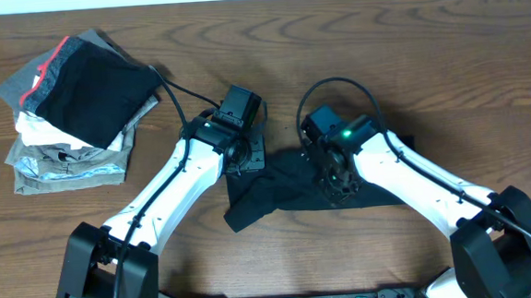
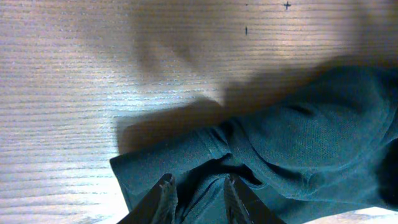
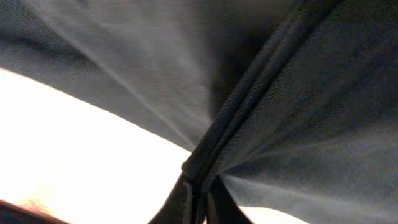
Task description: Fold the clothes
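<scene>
The clothes (image 1: 270, 200), a black T-shirt, lie bunched on the wooden table between my two arms. My left gripper (image 1: 247, 156) sits at the shirt's upper left edge. In the left wrist view its jaws (image 2: 199, 180) are part open above a fold of the dark fabric (image 2: 311, 143). My right gripper (image 1: 337, 178) is over the middle of the shirt. In the right wrist view it (image 3: 200, 182) is shut on a thick hem, and the cloth (image 3: 311, 112) fans out taut from the fingertips. The shirt's chest and any logo are hidden.
A stack of folded garments (image 1: 74, 114) in grey, white, black and red trim sits at the back left of the table (image 1: 444, 55). Black cables loop over both arms near the wrists.
</scene>
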You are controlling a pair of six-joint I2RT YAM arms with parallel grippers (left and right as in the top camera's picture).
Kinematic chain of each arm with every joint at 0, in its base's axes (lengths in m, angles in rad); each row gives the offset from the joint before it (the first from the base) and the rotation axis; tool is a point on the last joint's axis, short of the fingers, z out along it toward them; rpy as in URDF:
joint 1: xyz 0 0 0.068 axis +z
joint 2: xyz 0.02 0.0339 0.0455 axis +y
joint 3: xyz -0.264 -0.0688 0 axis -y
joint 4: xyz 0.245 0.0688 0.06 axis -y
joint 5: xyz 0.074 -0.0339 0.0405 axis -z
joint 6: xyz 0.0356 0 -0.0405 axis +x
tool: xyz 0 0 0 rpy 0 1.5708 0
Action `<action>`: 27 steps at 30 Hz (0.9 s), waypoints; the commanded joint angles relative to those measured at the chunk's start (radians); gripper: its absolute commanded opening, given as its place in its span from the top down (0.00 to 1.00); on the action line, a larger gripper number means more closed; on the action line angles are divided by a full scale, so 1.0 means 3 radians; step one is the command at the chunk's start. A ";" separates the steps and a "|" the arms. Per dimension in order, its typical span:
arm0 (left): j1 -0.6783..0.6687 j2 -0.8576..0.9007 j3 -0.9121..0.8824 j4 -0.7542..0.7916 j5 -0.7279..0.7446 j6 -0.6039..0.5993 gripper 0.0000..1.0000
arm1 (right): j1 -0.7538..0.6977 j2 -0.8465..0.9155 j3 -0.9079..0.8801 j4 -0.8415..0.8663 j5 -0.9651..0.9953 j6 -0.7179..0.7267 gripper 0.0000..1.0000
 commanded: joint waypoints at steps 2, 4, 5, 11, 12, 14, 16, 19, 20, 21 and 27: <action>0.0015 -0.0072 0.0011 -0.0024 -0.0003 0.0057 0.72 | 0.0043 -0.0008 -0.0019 0.0013 -0.0037 -0.0069 0.75; 0.0015 -0.0072 0.0011 -0.0024 -0.0003 0.0057 0.71 | 0.0034 -0.0008 -0.0019 0.0022 -0.0020 -0.0069 0.59; 0.0015 -0.0072 0.0011 -0.0024 -0.0003 0.0057 0.71 | 0.0032 -0.0008 -0.0019 0.0032 -0.0020 -0.0069 0.57; 0.0015 -0.0072 0.0011 -0.0025 -0.0003 0.0057 0.71 | 0.0009 -0.0008 -0.0018 0.0050 0.0318 0.0010 0.61; 0.0015 -0.0072 0.0011 -0.0025 -0.0003 0.0057 0.71 | 0.0008 -0.0009 -0.0018 0.0051 0.0444 0.0106 0.62; 0.0015 -0.0072 0.0011 -0.0027 -0.0003 0.0057 0.72 | 0.0008 -0.0024 -0.0017 0.0060 0.0734 0.0380 0.59; 0.0015 -0.0072 0.0011 -0.0038 -0.0003 0.0057 0.71 | -0.0006 -0.0052 -0.0011 0.0083 0.0870 0.0557 0.57; 0.0015 -0.0071 0.0008 -0.0086 -0.0003 0.0056 0.57 | -0.0057 -0.0153 -0.0010 0.0177 0.0881 0.0664 0.55; 0.0018 -0.0065 0.0008 -0.0107 -0.0003 0.0057 0.52 | -0.0089 -0.0200 -0.0010 0.0209 0.0879 0.0670 0.55; 0.0023 -0.0056 0.0008 -0.0126 -0.0003 0.0057 0.48 | -0.0122 -0.0238 -0.0010 0.0235 0.0879 0.0670 0.53; 0.0177 0.0072 0.0006 -0.0308 -0.0004 -0.0151 0.39 | -0.0388 -0.0387 -0.0010 0.0296 0.0788 0.0669 0.45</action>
